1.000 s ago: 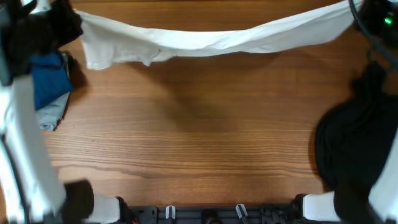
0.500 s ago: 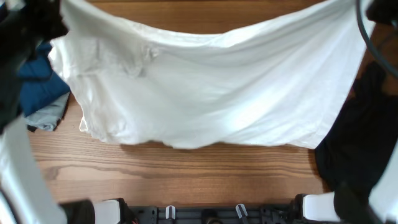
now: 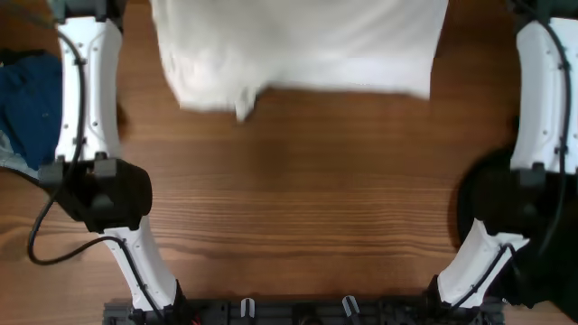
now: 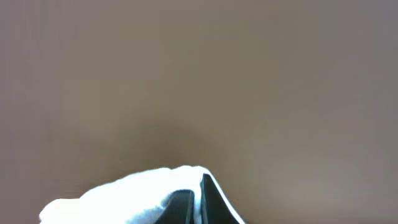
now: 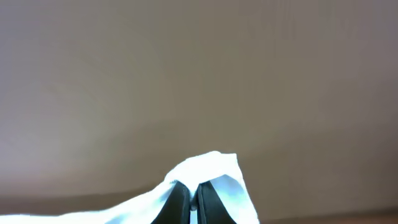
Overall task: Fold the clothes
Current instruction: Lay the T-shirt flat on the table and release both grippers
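Spanning the far middle of the wooden desk (image 3: 298, 199), the white shirt (image 3: 298, 45) stretches between the two arms, its near edge ragged at the left. A black garment (image 3: 483, 203) sits heaped at the desk's right edge, partly behind the right arm. A blue garment (image 3: 27, 99) lies at the left edge. The left hand (image 4: 200, 205) is pinched tight on a fold of the shirt, and the right hand (image 5: 194, 202) likewise grips white cloth.

On my feed the white T-shirt (image 3: 298, 41) looked like soft matt cloth. The worktop (image 3: 298, 208) was smooth grained wood, and the arm shells (image 3: 86, 90) were glossy plastic.
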Motion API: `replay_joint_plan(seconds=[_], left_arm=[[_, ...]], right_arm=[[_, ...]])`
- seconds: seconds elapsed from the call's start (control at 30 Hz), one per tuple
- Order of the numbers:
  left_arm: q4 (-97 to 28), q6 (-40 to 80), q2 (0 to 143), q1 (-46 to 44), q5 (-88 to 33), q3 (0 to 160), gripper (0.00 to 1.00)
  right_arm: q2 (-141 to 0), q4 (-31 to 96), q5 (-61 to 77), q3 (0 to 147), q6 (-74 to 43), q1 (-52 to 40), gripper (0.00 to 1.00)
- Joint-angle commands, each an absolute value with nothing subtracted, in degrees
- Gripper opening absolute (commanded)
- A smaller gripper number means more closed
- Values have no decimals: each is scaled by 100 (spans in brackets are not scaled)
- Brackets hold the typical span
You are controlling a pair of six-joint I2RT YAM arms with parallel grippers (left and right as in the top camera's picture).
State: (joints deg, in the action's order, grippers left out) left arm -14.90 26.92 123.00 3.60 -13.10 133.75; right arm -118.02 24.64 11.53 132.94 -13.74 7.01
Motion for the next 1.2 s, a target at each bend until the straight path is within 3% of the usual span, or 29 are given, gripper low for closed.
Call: replay_joint_plan(seconds=[0.0,0.07,0.2,0.37,0.53,0.67,0.9,1.17], left_arm=[[-1831,3035,11754,644,-1409,14577,4],[-2790,2869,11570,718,-1653,14746,4],[-6156,2156,11476,725,-1645,14680,4],[-8466,1664,11966,659,-1647,13668,4],[-9080,1321,12025,659,-1647,12101,4],[-9651,987,11985,604,-1450,10853,4],[-8943,987,11170,794,-1293,8739,4],[-8414,1439,9474,2016,-993,7524,4]], right_arm=[[-10989,2639,762,13699,-1144,705,4],[-10873,3444,287,13699,-958,705,4],[-11030,5682,-528,13557,-910,705,4],[-11500,7854,-786,12704,-917,709,4],[-11509,8409,-840,11437,-1173,709,4],[-11509,9218,-1712,10888,-1979,720,4],[-11330,8919,-1433,9445,-2060,727,4],[-10073,8031,-1304,7983,-2556,1041,4]])
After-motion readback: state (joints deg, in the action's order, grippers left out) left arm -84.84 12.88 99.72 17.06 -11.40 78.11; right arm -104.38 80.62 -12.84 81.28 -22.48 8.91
